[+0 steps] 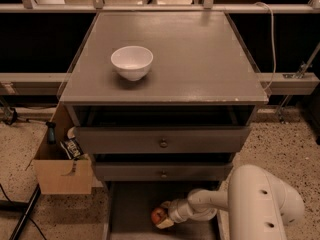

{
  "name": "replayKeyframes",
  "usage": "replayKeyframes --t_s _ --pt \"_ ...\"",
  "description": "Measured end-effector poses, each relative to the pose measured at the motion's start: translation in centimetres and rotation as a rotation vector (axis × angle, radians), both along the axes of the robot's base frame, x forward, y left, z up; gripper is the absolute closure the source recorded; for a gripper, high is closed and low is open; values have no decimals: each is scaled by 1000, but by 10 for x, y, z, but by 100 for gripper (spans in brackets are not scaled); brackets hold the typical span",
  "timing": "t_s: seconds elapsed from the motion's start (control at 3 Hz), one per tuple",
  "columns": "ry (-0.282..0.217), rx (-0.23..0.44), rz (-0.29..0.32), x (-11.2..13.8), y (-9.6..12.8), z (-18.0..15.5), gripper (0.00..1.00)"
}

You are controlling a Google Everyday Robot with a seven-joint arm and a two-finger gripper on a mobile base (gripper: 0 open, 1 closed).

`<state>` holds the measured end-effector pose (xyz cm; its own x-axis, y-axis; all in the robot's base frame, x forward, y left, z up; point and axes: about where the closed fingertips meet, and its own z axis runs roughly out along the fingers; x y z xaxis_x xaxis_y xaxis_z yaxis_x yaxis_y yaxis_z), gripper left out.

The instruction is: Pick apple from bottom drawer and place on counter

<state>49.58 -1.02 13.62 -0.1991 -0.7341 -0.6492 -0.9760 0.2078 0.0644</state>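
The small red apple (157,215) lies on the floor of the open bottom drawer (131,204), near its front middle. My gripper (164,215) reaches in from the right at the end of the white arm (260,204). Its fingers sit on either side of the apple and close against it. The apple rests low in the drawer. The counter (200,59) is the broad grey-brown top of the cabinet above.
A white bowl (132,62) stands on the counter's left half. Two grey drawers with round knobs (163,143) overhang the bottom drawer. An open cardboard box (62,164) with items stands on the speckled floor to the left. A cable (272,39) hangs at the right.
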Motion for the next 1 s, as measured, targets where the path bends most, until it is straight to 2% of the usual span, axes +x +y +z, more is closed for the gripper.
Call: replayKeyframes --t_s 0.33,1.0 --pt "0 0 0 0 0 0 100" --pt "-44 67 37 -29 -11 18 100"
